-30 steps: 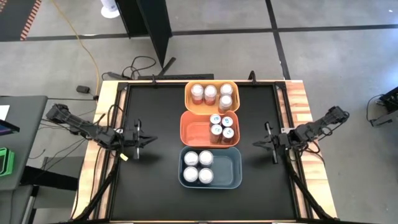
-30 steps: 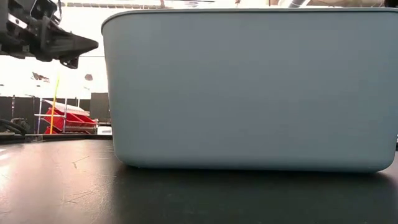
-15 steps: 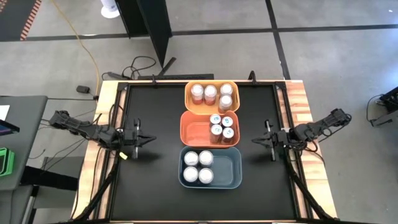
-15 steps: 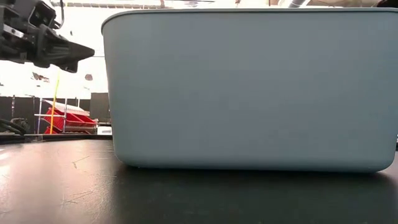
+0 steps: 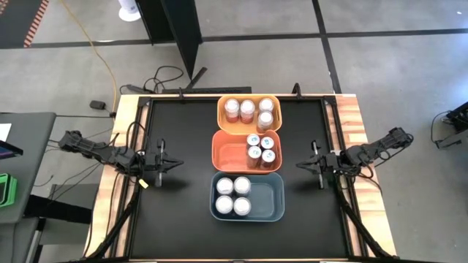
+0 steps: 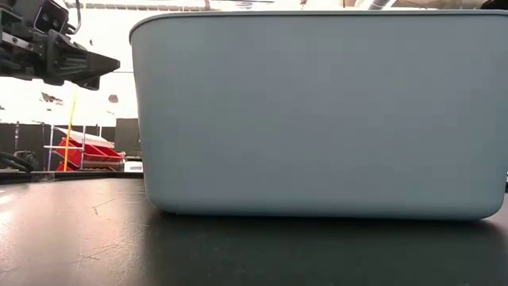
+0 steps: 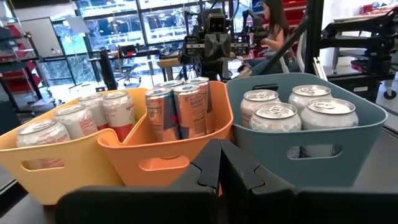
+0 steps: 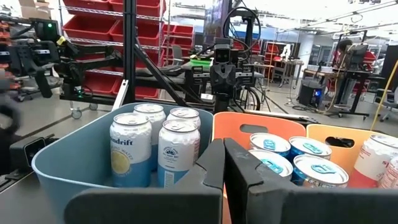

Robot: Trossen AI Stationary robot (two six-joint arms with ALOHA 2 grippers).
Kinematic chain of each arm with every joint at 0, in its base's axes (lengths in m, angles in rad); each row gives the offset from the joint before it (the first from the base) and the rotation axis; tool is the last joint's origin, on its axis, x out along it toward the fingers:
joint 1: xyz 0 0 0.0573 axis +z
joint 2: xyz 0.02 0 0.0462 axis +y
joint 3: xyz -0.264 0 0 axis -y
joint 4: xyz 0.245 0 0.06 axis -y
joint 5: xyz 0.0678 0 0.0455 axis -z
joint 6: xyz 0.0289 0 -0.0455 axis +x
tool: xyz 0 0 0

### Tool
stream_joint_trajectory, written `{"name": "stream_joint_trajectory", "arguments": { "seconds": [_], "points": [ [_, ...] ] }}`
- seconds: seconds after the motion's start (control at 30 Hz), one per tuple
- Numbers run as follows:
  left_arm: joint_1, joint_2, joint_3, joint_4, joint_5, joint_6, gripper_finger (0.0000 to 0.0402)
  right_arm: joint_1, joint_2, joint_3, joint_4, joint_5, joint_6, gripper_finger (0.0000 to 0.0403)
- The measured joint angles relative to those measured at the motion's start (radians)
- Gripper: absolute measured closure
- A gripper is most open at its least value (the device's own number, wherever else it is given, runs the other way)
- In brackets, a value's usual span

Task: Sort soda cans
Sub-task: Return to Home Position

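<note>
**High view.** Worktop: three bins in a row down its middle, each touching the next.
- Yellow bin lies toward the far edge.
- Orange bin lies in the centre.
- Blue bin lies toward the near edge.
- Soda cans: twelve, upright, four in each bin.
- My left gripper hangs by the left edge and my right gripper by the right edge. Both point at the orange bin, well apart from it and from every can.

**Low view.** The blue bin's wall fills almost everything and hides the cans, the other bins and my right gripper. My left gripper shows only in part, above the worktop and clear of the bin.

**Left wrist view.** My fingers are clenched together and grasp nothing. The bin walls hide the cans' lower halves. A person sits beyond the table, partly hidden.

**Right wrist view.** My fingers are clenched together, empty. The yellow bin and its pink can are cut off at the frame.
</note>
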Motion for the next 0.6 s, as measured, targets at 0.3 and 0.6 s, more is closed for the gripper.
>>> {"name": "stream_joint_trajectory", "arguments": {
  "seconds": [0.3,0.6],
  "points": [
    [0.0,0.0,0.0,-0.004,0.0,0.0,0.0401,0.0,0.0,-0.001,0.0,0.0,0.0,0.0381],
    [0.0,0.0,0.0,-0.007,-0.001,0.0,0.0401,0.0,0.0,-0.001,0.0,0.0,-0.001,0.0381]
  ]
}}
